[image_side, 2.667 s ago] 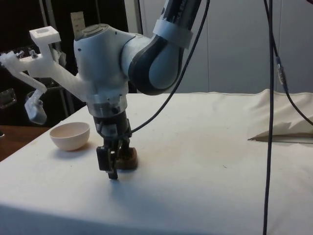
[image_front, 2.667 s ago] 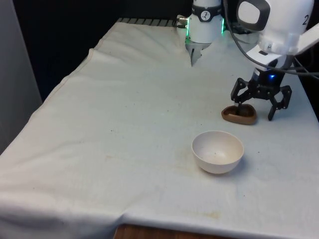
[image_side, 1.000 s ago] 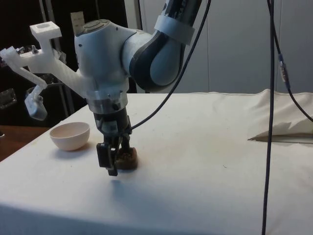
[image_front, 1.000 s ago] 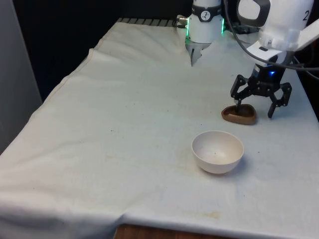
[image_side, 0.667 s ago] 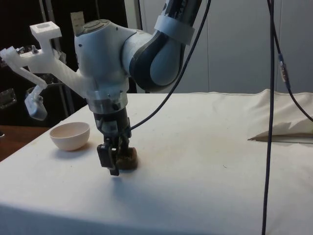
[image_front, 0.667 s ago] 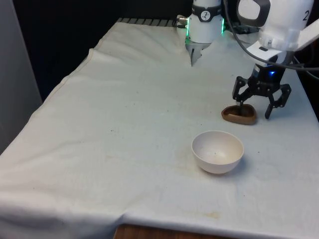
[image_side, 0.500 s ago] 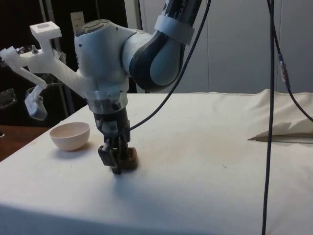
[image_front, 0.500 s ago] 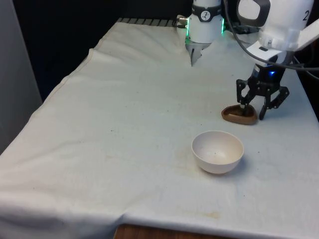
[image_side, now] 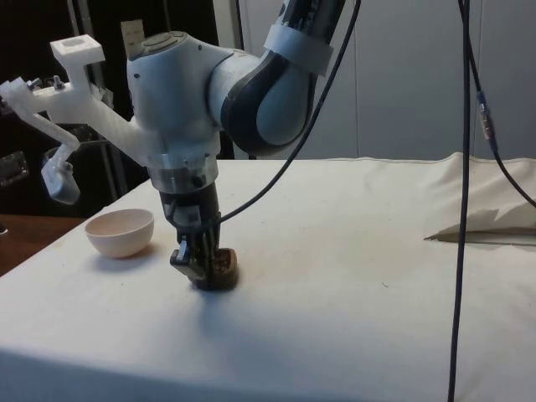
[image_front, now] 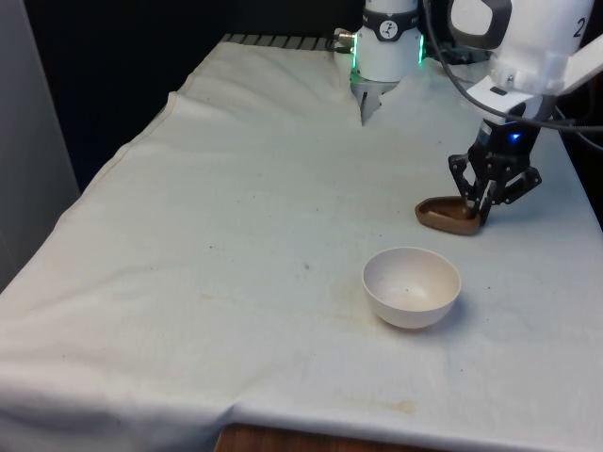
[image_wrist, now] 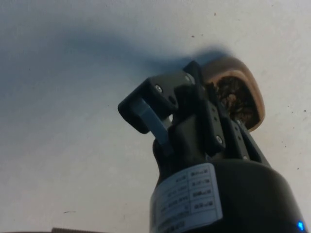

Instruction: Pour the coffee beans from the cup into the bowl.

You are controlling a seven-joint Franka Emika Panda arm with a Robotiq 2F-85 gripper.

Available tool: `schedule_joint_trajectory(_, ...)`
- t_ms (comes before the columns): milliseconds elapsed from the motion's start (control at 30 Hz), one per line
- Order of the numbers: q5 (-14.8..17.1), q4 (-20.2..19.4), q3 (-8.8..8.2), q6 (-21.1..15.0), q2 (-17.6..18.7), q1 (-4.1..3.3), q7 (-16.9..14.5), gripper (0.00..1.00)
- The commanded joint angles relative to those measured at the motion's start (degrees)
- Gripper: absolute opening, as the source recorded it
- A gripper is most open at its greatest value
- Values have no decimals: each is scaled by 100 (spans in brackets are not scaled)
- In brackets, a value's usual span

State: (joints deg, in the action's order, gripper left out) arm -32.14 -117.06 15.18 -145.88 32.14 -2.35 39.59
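Your gripper [image_front: 482, 209] is pinched narrow on the rim of the cup [image_front: 443, 214], at the front view's right. The cup [image_side: 219, 266] is a low, rounded brown dish with a smooth lip, and the wrist view shows it packed with dark, rough beans [image_wrist: 239, 99]. It rests on the creased white cloth [image_front: 264, 217]. The bowl [image_front: 412, 286], smooth, pale and round, sits near it, apart.

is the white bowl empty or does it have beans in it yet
Empty. The front view shows the white bowl with a bare inside; the beans still sit in the brown cup.
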Motion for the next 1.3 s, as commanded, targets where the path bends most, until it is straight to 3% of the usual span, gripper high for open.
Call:
schedule_joint_trajectory(0, 6, 0, 6, -11, 6, 0, -6, 0)
schedule_joint_trajectory(400, 63, 11, 52, 69, -115, 34, -57, 0)
schedule_joint_trajectory(467, 0, 34, 6, 57, -115, 0, -6, 0)
schedule_joint_trajectory(567, 92, 29, 63, 155, -218, 40, -86, 0)
schedule_joint_trajectory(700, 126, 92, 63, 264, -309, 40, -126, 0)
schedule_joint_trajectory(733, 29, 63, 11, 201, -304, 0, -40, 0)
schedule_joint_trajectory(767, 126, 109, 63, 286, -321, 40, -126, 0)
schedule_joint_trajectory(833, 143, 201, 69, 395, -344, 46, -149, 0)
schedule_joint_trajectory(967, 160, 344, 69, 544, -350, 46, -172, 0)
schedule_joint_trajectory(1000, 52, 315, 11, 481, -350, 0, -74, 0)
schedule_joint_trajectory(1067, 166, 424, 69, 625, -344, 52, -189, 0)
schedule_joint_trajectory(1233, 189, 670, 57, 831, -327, 46, -246, 0)
schedule_joint_trajectory(1267, 92, 636, 11, 779, -350, 11, -160, 0)
